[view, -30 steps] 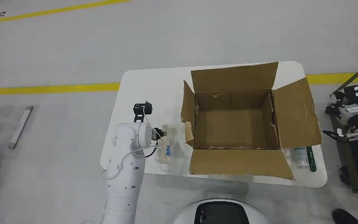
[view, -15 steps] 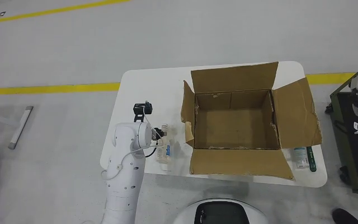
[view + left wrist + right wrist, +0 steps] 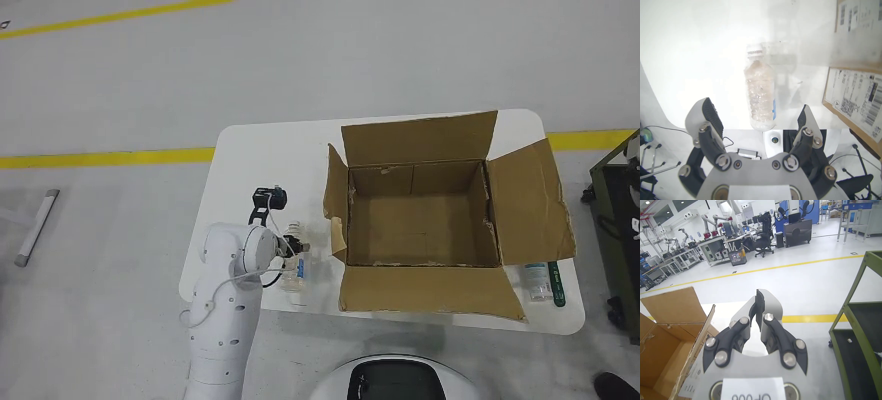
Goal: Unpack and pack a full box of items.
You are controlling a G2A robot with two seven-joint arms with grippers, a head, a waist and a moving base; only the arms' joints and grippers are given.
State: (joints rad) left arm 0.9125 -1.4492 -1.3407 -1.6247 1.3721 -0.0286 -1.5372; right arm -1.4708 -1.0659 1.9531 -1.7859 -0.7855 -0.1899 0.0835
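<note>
One white desk (image 3: 250,160) takes mid-frame in the top view, w/ the big cardboard box (image 3: 420,215) right of centre, all four flaps splayed out. Box floor shows bare cardboard, nothing inside as far as I can see, so the unpack half looks done. Re-pack looks not yet begun, i.e. approx. halfway by my read. Green cart (image 3: 612,235) stands at the right edge of frame, off the desk. Left arm (image 3: 225,300) rises from lower left of frame over the desk's near-left part. Items out on the desk: clear bottle (image 3: 293,272) w/ blue label lying flat just left of the box, and a second bottle (image 3: 537,281) plus a thin green item (image 3: 557,284) beside the box's flap toward lower right of frame. Left jaws are spread wide, holding nothing. In the left wrist view the clear bottle (image 3: 761,94) lies on its side on the desk beyond them, base end nearest, cap pointing away. It lines up w/ the gap between the ribbed pads (image 3: 712,115) but touches neither. Something else clear lies by its cap, too blurred to tell. Likely next: come down over the bottle & close across its body; it's round & slick, so it may roll. Right jaws are pressed together, empty, off past the desk's right edge, near the cart (image 3: 863,317).
</note>
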